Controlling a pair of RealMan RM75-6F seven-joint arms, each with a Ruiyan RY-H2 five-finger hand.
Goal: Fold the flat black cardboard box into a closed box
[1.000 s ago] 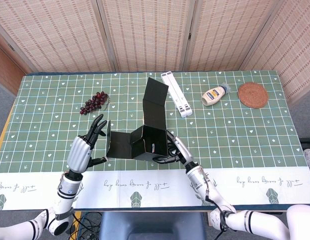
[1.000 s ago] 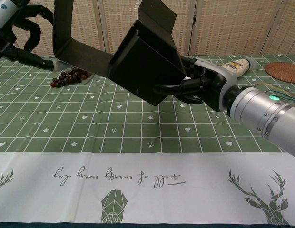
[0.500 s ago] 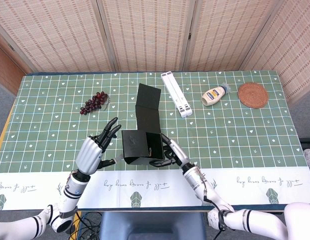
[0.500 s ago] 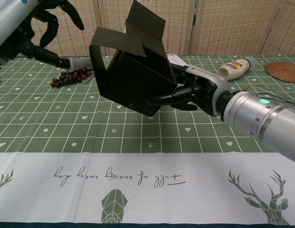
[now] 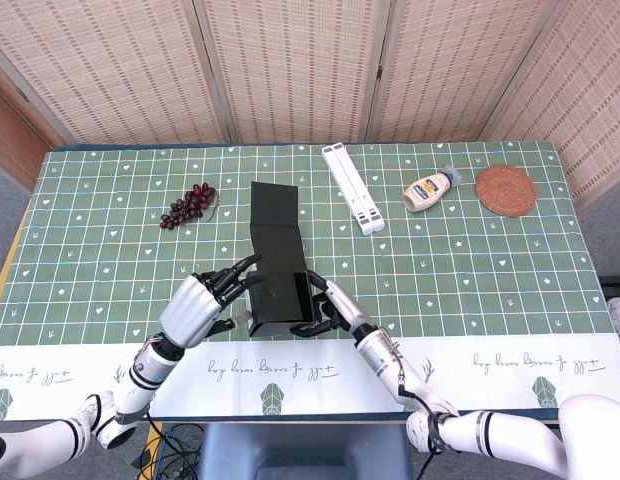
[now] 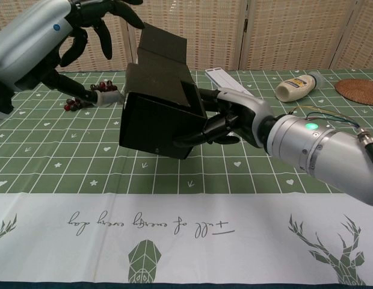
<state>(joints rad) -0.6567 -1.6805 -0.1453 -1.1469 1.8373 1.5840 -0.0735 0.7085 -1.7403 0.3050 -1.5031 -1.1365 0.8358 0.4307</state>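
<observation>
Box (image 5: 277, 283) swung upright; chest view shows gripping fingers (image 6: 201, 130).

Silver-shelled arms, black fingers (image 6: 102, 27), green wrist light, thin coloured cables.

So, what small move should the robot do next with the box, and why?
Probably press the left hand onto the left side of the black cardboard box. The right hand already grips its right side, while the long lid flap stands open, so the box likely needs steadying before closing.
</observation>
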